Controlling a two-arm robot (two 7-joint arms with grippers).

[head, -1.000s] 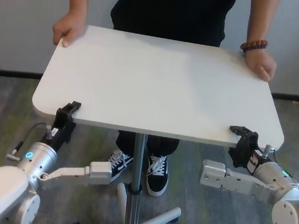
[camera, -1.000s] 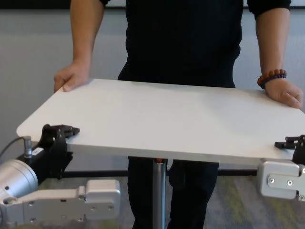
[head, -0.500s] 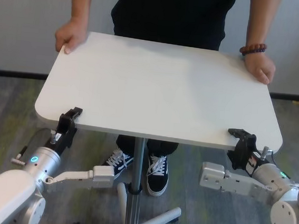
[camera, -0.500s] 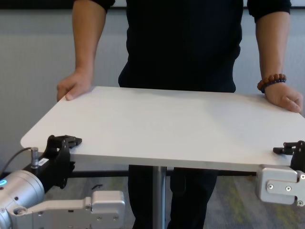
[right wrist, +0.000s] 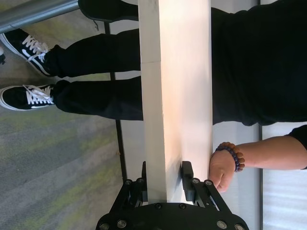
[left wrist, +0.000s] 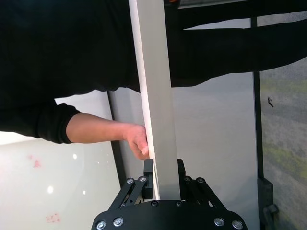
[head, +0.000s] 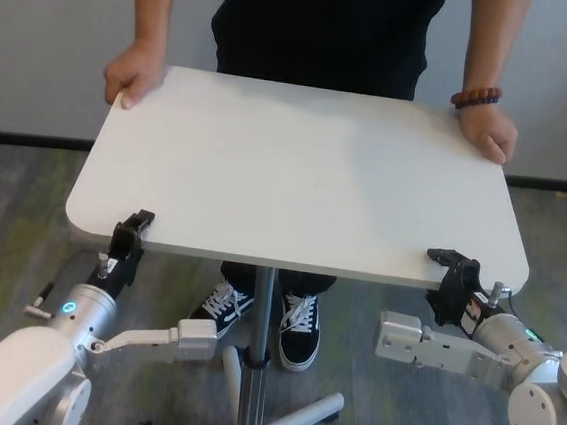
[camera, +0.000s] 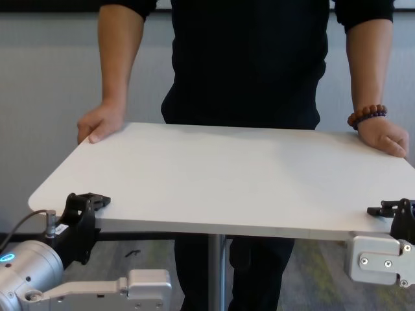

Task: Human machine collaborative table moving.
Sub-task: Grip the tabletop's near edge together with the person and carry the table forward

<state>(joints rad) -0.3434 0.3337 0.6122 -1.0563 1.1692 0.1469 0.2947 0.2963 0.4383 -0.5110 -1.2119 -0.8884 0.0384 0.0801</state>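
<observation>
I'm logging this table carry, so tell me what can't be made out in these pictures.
- Human: head cut off by the top edge in head and chest views.
- Table base: cut off by the head view's bottom edge.
- Left gripper and right gripper: lower fingers hidden under the tabletop in the head view.

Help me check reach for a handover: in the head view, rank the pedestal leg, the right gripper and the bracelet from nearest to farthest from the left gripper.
From the left gripper, clamped on the table at its near left edge:
1. Pedestal leg, under the middle.
2. Right gripper, at the near right edge.
3. Bracelet, at the far right corner.
</observation>
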